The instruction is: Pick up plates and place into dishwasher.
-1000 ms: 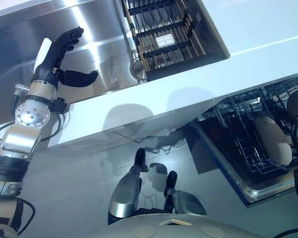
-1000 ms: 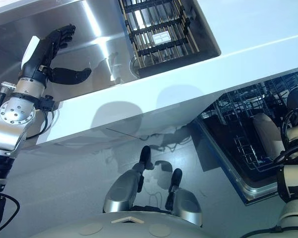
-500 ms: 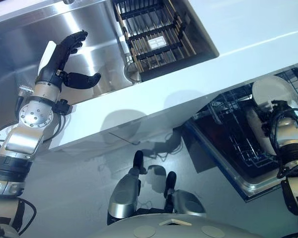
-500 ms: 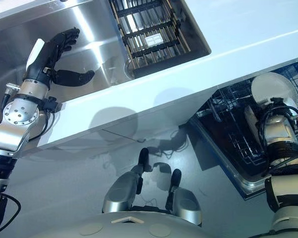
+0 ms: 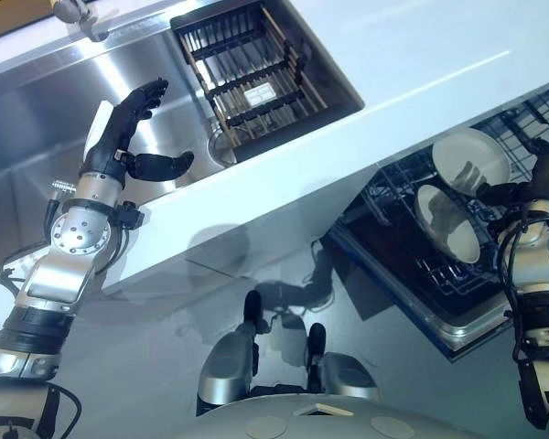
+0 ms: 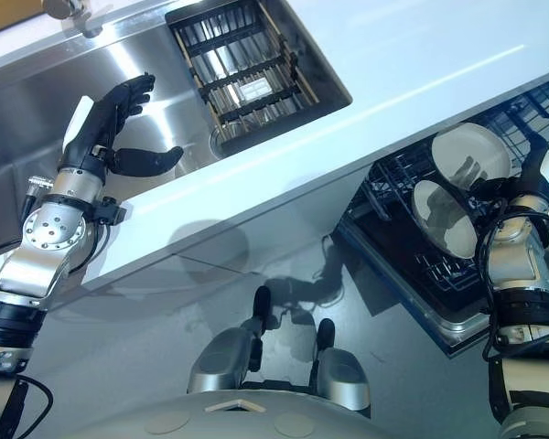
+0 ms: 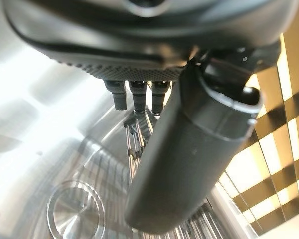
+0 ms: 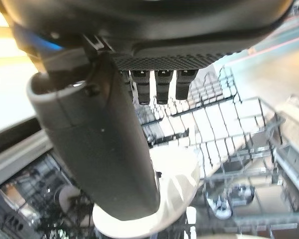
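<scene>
The right hand (image 6: 540, 178) was at the right edge of the frame, over the open dishwasher (image 6: 412, 265) in the lower right. Two plates stood in the rack (image 5: 393, 197) there: an upper plate (image 5: 471, 160) and a lower plate (image 5: 446, 224), the two just beside each other and both tilted. In the right wrist view the thumb (image 8: 107, 149) lay across the pale rim of a plate (image 8: 177, 191), with the fingers (image 8: 157, 84) sticking out fairly straight past it. That hand was not actually pinching the plate, just open next to it.

The left hand (image 5: 128, 137) hung over the steel sink (image 5: 37, 146) in the upper left, fingers spread and thumb out to the side, holding nothing. A dark slatted drying rack (image 5: 247, 82) sat in the sink's right part, and it looked to have no plates in it. The white surface (image 5: 421, 55) ran diagonally between the sink and the dishwasher.

As for what could go wrong: if the plate wasn't seated between the tines, it could tip into its neighbour and chip or clatter. Pulling the hand out could also snag a finger on the wire rack and drag a plate loose.
</scene>
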You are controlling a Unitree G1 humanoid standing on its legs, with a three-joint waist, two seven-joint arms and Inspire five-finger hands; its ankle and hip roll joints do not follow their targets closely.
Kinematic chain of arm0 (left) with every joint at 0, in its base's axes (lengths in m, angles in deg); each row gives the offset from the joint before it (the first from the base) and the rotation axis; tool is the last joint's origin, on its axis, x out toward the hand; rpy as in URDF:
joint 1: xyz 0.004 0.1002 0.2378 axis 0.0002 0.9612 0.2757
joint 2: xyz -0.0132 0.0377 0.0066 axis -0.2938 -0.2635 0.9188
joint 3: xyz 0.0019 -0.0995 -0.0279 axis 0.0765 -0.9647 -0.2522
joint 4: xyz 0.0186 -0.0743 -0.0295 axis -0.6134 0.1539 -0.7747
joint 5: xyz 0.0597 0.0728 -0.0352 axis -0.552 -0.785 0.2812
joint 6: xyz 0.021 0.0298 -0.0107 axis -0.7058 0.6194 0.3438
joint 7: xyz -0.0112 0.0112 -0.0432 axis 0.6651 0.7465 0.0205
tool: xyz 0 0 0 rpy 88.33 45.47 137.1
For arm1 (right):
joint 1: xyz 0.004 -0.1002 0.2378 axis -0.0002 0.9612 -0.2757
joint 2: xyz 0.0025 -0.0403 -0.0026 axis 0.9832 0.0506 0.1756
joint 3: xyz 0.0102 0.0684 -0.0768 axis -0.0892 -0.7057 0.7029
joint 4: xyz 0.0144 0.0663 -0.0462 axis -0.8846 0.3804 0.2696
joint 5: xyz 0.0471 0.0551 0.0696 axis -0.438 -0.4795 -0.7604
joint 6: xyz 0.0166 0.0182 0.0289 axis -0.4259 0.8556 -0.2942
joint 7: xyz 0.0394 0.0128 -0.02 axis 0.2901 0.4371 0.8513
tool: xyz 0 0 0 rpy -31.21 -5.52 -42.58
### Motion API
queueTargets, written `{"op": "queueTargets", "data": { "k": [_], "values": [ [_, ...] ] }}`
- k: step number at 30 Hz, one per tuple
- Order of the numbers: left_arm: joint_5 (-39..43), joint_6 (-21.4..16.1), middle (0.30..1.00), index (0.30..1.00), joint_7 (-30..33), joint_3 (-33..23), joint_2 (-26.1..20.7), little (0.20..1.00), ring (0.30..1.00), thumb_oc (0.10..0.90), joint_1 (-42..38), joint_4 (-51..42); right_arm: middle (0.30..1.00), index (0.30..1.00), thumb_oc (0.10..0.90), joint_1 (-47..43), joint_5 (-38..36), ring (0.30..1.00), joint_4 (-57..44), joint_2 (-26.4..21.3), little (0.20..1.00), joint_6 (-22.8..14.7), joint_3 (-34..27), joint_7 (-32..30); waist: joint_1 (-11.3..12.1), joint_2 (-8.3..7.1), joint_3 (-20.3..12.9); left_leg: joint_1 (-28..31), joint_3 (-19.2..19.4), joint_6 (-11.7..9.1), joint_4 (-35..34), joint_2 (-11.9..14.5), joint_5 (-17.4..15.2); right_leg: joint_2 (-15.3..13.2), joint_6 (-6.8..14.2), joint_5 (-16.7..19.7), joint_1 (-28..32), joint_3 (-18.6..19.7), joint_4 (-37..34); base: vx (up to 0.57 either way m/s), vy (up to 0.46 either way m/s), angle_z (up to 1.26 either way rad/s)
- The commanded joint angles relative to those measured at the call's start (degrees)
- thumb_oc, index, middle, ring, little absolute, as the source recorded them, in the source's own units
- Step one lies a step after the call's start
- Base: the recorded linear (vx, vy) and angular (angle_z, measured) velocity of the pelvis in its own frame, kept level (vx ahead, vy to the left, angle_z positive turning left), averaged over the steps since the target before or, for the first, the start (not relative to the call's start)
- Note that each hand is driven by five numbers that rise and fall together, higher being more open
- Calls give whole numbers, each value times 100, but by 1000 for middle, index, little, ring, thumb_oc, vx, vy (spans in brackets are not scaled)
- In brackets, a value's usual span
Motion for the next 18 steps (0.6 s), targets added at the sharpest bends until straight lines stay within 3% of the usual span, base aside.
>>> {"op": "queueTargets", "data": {
  "k": [1,4,7,8,9,11,13,18],
  "values": [
    [-223,-251,900,900,160,-352,190,900,900,800,274,-239,900,900,800,108,349,900,-493,-675,900,-515,-123,-647,-118,-180,-1017,233,233,121,404,-241,-920,211,9,-18,-518,30,574,4,65,-1],
    [-230,-258,900,900,179,-384,230,900,900,800,328,-245,900,900,800,233,120,900,-683,-600,900,-758,-362,-1026,-149,-183,-1066,303,264,142,359,-257,-946,204,32,-11,-487,38,554,0,65,-1],
    [-230,-309,900,900,185,-442,277,900,900,800,389,-185,900,900,800,429,-638,900,-934,-413,900,-1170,-666,-1301,-194,-181,-1137,364,310,156,312,-268,-972,198,59,-6,-473,62,539,1,61,-4],
    [-241,-333,900,900,205,-455,312,900,900,800,411,-171,780,780,660,503,-817,780,-998,-289,760,-1280,-759,-1324,-210,-176,-1158,381,327,162,301,-273,-982,194,66,-5,-473,67,539,-5,46,-10],
    [-256,-353,900,900,215,-457,338,900,900,800,425,-155,312,312,114,570,-943,312,-1047,-197,214,-1393,-822,-1377,-216,-175,-1172,396,337,168,289,-276,-989,192,71,-4,-470,73,536,-7,64,-14],
    [-276,-426,900,900,231,-485,403,900,900,800,458,-83,300,300,100,759,-1185,300,-1081,62,200,-1583,-935,-1415,-250,-156,-1207,446,374,179,256,-279,-1008,181,90,-4,-457,76,534,-9,68,-11],
    [-283,-440,900,900,208,-535,441,900,900,800,484,-60,300,300,100,903,-1181,300,-1020,245,200,-1538,-990,-1358,-282,-142,-1242,485,408,191,234,-282,-1023,170,100,-7,-452,86,542,-12,65,-5],
    [-305,-388,900,900,166,-636,466,900,900,800,556,-92,300,300,100,1186,-374,300,-690,321,200,-1331,-858,-898,-355,-134,-1284,562,491,215,197,-284,-1041,136,130,3,-456,98,583,-15,50,0]
  ]
}}
